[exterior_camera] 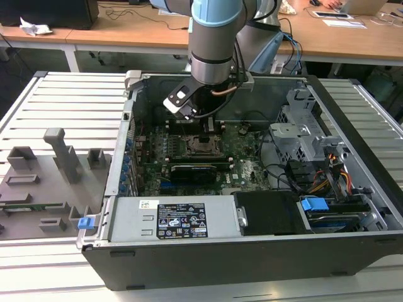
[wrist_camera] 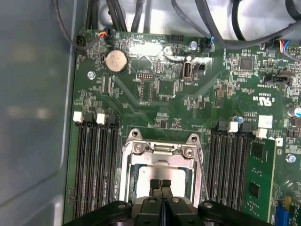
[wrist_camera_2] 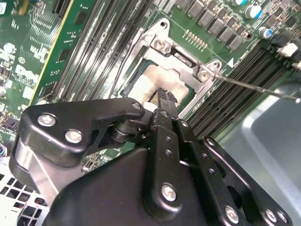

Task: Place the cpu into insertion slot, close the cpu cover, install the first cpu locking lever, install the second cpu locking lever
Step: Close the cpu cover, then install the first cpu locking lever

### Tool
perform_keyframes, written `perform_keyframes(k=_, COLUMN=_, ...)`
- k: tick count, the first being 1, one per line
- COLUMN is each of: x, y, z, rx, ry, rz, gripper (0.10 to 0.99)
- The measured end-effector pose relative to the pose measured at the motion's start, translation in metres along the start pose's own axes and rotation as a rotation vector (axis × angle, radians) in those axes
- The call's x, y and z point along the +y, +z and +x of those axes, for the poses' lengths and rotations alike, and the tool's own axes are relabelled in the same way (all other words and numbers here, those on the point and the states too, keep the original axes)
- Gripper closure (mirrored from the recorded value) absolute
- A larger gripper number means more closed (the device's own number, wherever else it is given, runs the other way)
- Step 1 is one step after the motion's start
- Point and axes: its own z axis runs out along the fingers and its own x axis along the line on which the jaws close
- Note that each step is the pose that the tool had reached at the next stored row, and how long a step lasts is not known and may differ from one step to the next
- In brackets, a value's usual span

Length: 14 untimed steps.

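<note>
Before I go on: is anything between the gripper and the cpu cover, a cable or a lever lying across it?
Nothing visible. The gripper hangs right over the open centre of the cover, with the cpu showing below. The thin lever wire stands off to one side of the cover, not across it.

The exterior view stands off the arm [exterior_camera: 214, 44], raised and tilted down. It is far enough back to take in the whole open computer case [exterior_camera: 189, 251] on its slatted table [exterior_camera: 63, 94], with desks [exterior_camera: 126, 31] beyond. The first wrist view rides close above the motherboard [wrist_camera: 160, 84] and faces almost squarely down on it past the gripper [wrist_camera: 161, 184], while the second wrist view sits closer still, behind the gripper's black linkage, looking along it at a slant. All three share the insertion slot [exterior_camera: 203, 146], seen from afar in the exterior view, and both wrist views also share the long memory slots [wrist_camera: 94, 165] flanking it.
</note>
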Motion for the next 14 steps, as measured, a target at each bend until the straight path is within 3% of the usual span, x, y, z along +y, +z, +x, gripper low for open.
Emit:
perform_keyframes(k=4, x=0.0014, y=-0.0004, z=0.0000, rx=-0.0001, ry=0.000, rz=0.000, gripper=0.980)
perform_keyframes(k=14, x=0.0016, y=-0.0133, z=0.0002, rx=0.0000, ry=0.000, rz=0.000, gripper=0.980)
